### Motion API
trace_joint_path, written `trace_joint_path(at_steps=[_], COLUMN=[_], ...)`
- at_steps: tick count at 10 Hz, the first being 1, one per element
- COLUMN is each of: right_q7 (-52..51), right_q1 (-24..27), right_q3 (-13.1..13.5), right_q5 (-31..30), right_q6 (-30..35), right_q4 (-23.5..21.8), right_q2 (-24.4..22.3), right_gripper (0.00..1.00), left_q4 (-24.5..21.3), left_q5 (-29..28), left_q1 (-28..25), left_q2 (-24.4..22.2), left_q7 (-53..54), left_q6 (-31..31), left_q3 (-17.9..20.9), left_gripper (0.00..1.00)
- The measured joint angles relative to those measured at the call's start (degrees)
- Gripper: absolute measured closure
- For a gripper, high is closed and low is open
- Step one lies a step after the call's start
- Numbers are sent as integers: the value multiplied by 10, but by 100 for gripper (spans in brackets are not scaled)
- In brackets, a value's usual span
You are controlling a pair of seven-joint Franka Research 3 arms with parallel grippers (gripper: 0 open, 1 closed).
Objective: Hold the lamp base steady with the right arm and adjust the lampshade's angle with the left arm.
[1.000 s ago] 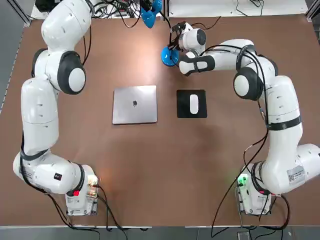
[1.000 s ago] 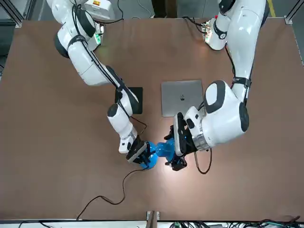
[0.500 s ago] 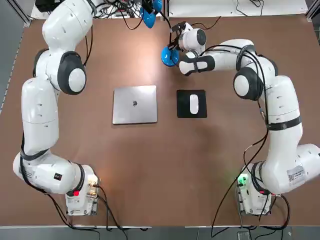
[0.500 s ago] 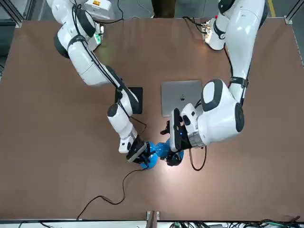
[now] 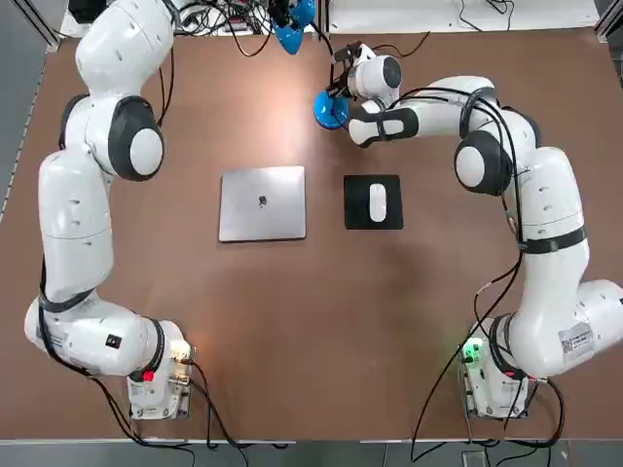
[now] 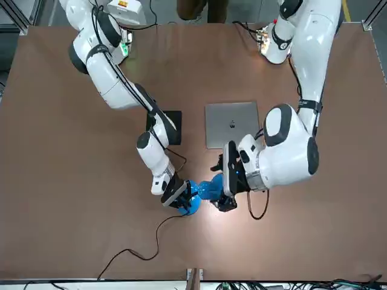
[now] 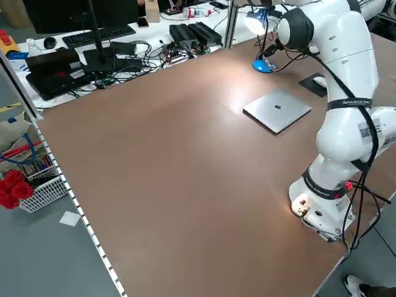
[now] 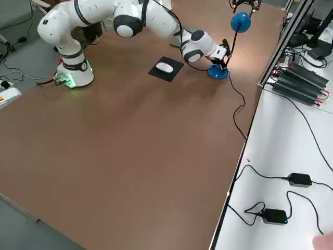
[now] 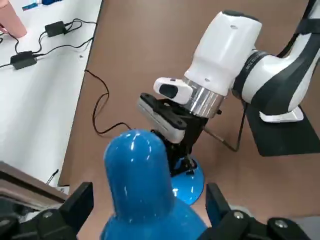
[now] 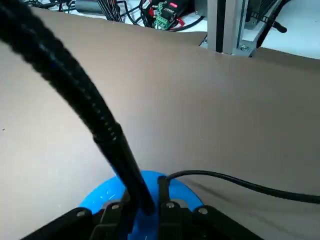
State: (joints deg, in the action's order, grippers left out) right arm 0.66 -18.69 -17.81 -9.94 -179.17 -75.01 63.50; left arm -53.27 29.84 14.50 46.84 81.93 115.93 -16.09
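The lamp base, a glossy blue disc, sits near the table's far edge. My right gripper is shut on it where the black neck rises from the disc; one finger presses beside the neck. Above and beside the base, the neck holds up the blue lampshade. My left gripper is open and straddles the lampshade, with a small gap at each finger. The right side view shows the lampshade above the base.
A closed grey laptop lies mid-table beside a white mouse on a black pad. The lamp's black cord trails off the far edge. Cables and power bricks lie on the white bench beyond.
The left wrist swung a little toward the right arm and back, staying around the lampshade. The right arm and lamp base have not moved.
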Motion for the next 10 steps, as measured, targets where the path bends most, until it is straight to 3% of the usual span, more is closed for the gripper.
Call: trace_joint_path(at_steps=[5, 10], right_q7=[0, 0], right_q1=[0, 0], right_q3=[0, 0], right_q5=[0, 0], right_q6=[0, -1], right_q4=[0, 0], right_q2=[0, 0], right_gripper=[77, 77], left_q4=[0, 0], left_q5=[0, 11], left_q1=[7, 7], left_q2=[0, 15], left_q7=[5, -11], left_q6=[12, 63], left_q3=[-1, -2], left_gripper=[0, 0])
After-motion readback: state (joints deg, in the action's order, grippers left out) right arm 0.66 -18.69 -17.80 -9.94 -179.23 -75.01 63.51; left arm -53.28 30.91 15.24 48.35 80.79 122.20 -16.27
